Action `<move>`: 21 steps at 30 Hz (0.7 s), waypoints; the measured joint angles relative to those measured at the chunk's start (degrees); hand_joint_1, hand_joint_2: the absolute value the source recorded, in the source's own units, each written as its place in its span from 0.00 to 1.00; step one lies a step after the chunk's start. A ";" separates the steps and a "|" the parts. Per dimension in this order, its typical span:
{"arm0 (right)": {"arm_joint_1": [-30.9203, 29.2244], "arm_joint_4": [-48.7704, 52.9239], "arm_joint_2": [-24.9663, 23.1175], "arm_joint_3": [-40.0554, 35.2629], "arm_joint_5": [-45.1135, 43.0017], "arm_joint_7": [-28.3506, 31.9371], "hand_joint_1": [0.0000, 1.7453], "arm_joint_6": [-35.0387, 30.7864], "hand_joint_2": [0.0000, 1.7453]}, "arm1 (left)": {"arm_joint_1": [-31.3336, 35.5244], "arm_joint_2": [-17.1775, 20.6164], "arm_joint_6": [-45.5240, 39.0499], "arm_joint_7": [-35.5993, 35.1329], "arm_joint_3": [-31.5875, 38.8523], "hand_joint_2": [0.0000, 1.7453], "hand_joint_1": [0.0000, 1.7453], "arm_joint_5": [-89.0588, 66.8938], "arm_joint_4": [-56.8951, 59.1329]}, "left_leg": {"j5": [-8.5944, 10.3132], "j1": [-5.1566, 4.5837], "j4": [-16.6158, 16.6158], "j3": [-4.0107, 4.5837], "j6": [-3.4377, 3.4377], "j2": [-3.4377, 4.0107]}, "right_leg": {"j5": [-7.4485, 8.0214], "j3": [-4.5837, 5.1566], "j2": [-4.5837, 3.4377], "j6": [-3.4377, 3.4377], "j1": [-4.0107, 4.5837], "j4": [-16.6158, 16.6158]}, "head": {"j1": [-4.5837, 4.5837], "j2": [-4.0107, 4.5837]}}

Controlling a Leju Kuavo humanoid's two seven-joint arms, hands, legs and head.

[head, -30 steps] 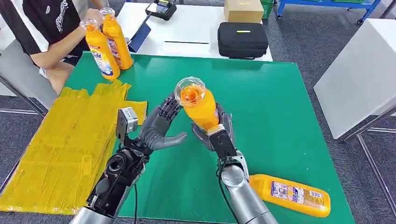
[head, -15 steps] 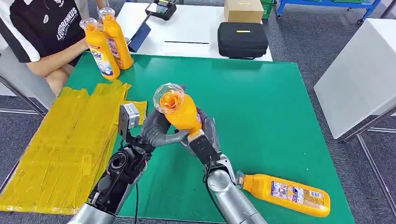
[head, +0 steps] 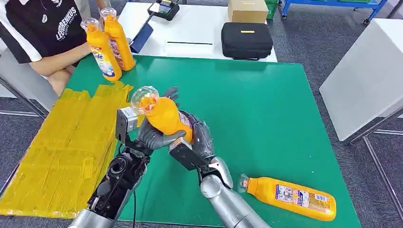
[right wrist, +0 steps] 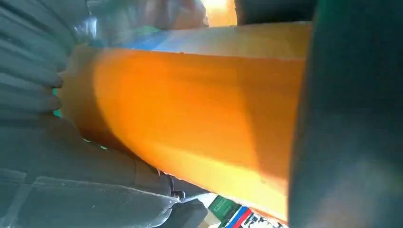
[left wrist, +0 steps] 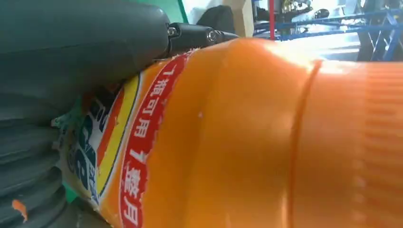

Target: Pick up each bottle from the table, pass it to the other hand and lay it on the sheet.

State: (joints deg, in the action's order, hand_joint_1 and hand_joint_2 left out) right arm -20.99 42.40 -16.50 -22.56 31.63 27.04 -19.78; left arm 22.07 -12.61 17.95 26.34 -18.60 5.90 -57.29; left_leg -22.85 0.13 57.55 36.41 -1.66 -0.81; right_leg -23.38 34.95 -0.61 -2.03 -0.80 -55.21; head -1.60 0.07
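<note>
An orange bottle (head: 164,118) with a clear cap is held above the green mat (head: 266,104), tilted toward the yellow sheet (head: 62,142). My right hand (head: 195,140) grips its lower body. My left hand (head: 154,135) cradles the bottle: its thumb lies across the front and its fingers (head: 171,91) stand straight behind it. The left wrist view has the labelled bottle (left wrist: 247,142) pressed against the left hand (left wrist: 81,42). In the right wrist view the bottle (right wrist: 190,109) sits inside the right hand (right wrist: 57,166). Another orange bottle (head: 290,197) lies on the mat near my right forearm.
Two upright orange bottles (head: 102,50) stand at the mat's far left corner beside a seated person (head: 43,28). A black case (head: 246,40) and a cardboard box (head: 247,9) rest on the white table behind. Another white table (head: 366,71) stands to the right.
My right hand has carried the bottle left and into my left hand, tilting its cap toward the sheet. The left thumb now lies against the bottle.
</note>
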 measured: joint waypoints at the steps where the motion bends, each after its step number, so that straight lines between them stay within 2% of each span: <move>1: -0.12 -0.30 0.00 -0.24 0.22 -0.15 1.00 -0.11 1.00 | -0.03 0.02 -0.15 0.11 0.09 1.00 0.00 0.00 0.04 | 0.00 0.00 0.00 0.00 0.00 0.00 | 0.00 0.00 0.00 0.00 0.00 0.00 | -0.02 0.00; 4: -0.63 -1.14 0.00 -0.88 0.26 -0.50 1.00 -0.20 1.00 | -0.03 0.02 -0.85 0.46 0.37 1.00 0.00 0.00 0.35 | 0.00 -0.01 0.00 0.00 0.00 0.00 | 0.00 0.00 0.00 0.00 -0.01 0.00 | 0.00 0.00; 5: -0.76 -1.38 -0.04 -0.90 0.29 -0.55 1.00 -0.22 1.00 | -0.03 0.02 -0.85 0.52 0.50 1.00 0.09 0.02 0.48 | 0.00 -0.01 0.00 0.00 0.00 -0.01 | 0.00 0.00 0.00 0.00 -0.01 0.00 | -0.02 0.00; 6: -0.82 -1.59 -0.09 -0.90 0.29 -0.57 1.00 -0.22 1.00 | -0.03 0.02 -0.88 0.57 0.57 1.00 0.84 0.02 0.54 | 0.00 -0.01 0.00 0.01 0.00 -0.01 | 0.00 0.00 0.00 0.00 -0.01 0.00 | 0.02 0.00; 7: -0.88 -1.79 -0.13 -0.92 0.29 -0.59 1.00 -0.22 1.00 | -0.04 0.02 -1.16 0.72 0.63 1.00 1.00 0.11 0.61 | 0.00 -0.01 0.00 0.01 0.00 0.00 | 0.00 0.00 0.00 0.00 -0.01 0.00 | -0.02 0.00; 21: -1.80 -3.85 -0.59 -1.86 0.42 -0.33 1.00 -0.35 1.00 | -0.94 0.02 -2.97 2.34 2.19 1.00 1.00 2.43 0.66 | 0.00 0.00 0.00 0.01 0.00 0.01 | 0.00 0.02 0.00 0.00 -0.01 0.00 | 0.00 0.00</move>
State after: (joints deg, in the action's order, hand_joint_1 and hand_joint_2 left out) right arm -22.79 38.56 -17.09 -24.41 32.04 26.71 -20.13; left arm 21.13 -12.59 14.97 28.68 -16.41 8.33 -56.63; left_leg -22.85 0.13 57.55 36.42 -1.66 -0.80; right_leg -23.38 34.97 -0.61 -2.02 -0.80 -55.21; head -1.60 0.07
